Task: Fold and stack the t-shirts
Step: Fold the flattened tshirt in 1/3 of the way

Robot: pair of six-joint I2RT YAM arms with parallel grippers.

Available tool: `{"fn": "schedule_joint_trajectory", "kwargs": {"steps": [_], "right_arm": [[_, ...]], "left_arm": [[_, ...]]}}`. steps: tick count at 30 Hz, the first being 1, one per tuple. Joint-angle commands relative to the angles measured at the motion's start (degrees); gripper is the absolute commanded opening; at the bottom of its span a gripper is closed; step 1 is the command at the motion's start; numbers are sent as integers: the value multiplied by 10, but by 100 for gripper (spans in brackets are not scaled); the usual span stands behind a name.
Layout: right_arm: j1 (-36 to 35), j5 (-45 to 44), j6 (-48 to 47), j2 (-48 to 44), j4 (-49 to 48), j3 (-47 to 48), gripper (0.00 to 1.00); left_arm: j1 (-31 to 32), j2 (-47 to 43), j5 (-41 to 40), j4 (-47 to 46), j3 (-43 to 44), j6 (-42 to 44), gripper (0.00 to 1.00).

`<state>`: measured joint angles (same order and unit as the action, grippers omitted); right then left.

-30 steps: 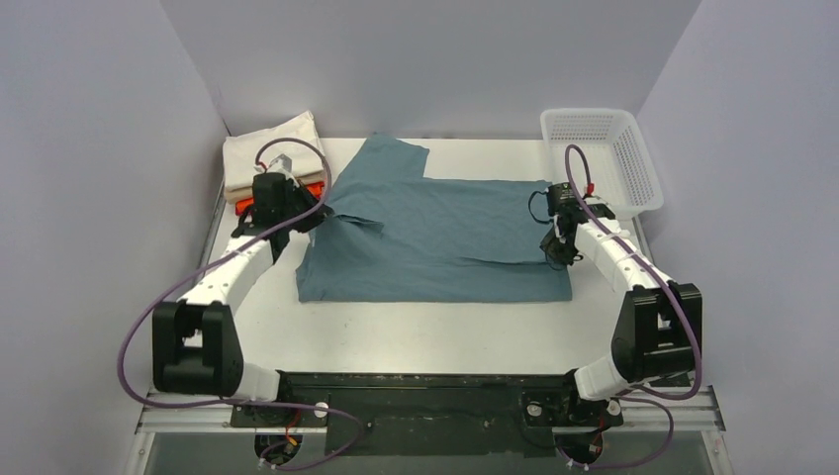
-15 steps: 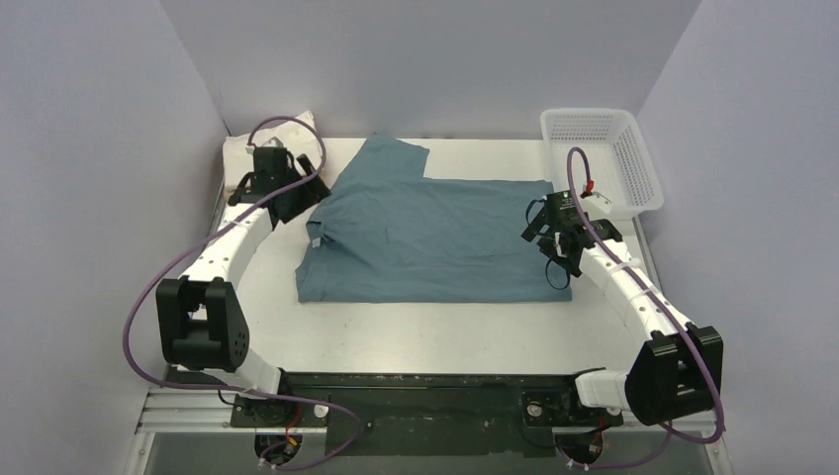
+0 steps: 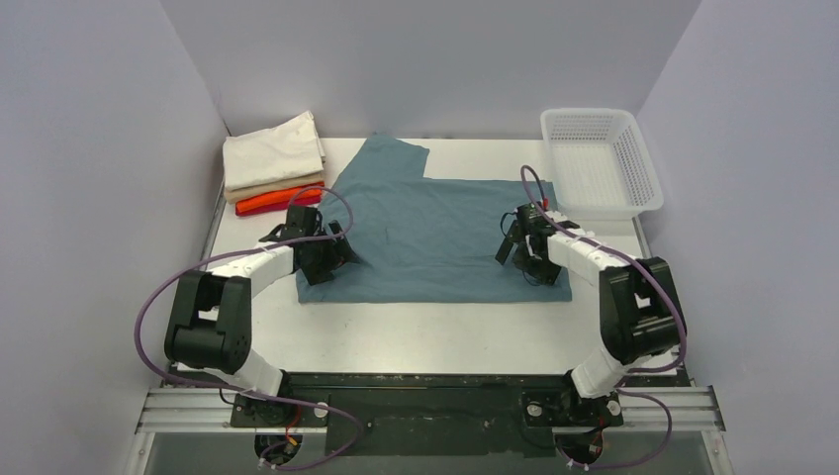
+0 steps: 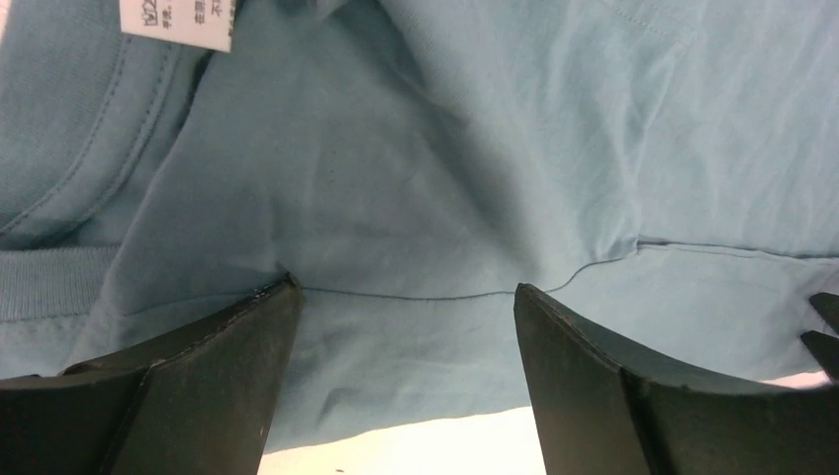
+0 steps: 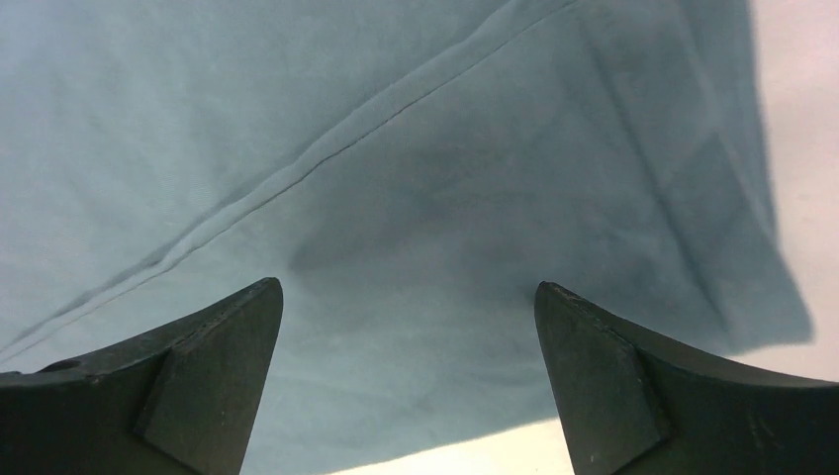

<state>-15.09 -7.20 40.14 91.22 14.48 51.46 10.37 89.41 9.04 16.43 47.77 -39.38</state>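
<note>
**Spotter:** Where's the shirt, and what are your fingers doing?

**Operator:** The teal shirt (image 3: pixel 435 233) lies spread in the middle of the table (image 3: pixel 425 327), with one sleeve reaching to the far side. The folded shirts (image 3: pixel 272 168) are stacked at the far left and the basket (image 3: pixel 599 158) is at the far right. My left gripper (image 4: pixel 403 287) is over the near-left corner, close to the collar (image 4: pixel 49 282) and label (image 4: pixel 178 20). My right gripper (image 5: pixel 408 285) is over the near-right corner. Both have their fingers spread wide with nothing between them. I think the tips are right at the cloth, but I can't tell if they touch it.

**Spotter:** How will it handle?

**Operator:** I expect it to be light, limp and not fragile. It will sag and crease wherever it isn't held, and one layer could slide over another. I'd pinch both near corners along the folded edge and lift them evenly. On the left I'd take care to catch every layer by the collar, not just the top one.
</note>
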Motion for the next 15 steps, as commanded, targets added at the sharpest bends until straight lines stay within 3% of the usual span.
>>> {"fn": "schedule_joint_trajectory", "kwargs": {"steps": [1, 7, 15], "right_arm": [[-1, 19, -2, 28, -16, -13, 93], [0, 44, 12, -33, -5, -114, 93], [-17, 65, 34, -189, 78, -230, 93]], "left_arm": [[-3, 1, -7, -24, -26, -4, 92], [-1, -74, -38, 14, -111, -27, 93], [23, -266, -134, 182, -197, -146, 94]]}}
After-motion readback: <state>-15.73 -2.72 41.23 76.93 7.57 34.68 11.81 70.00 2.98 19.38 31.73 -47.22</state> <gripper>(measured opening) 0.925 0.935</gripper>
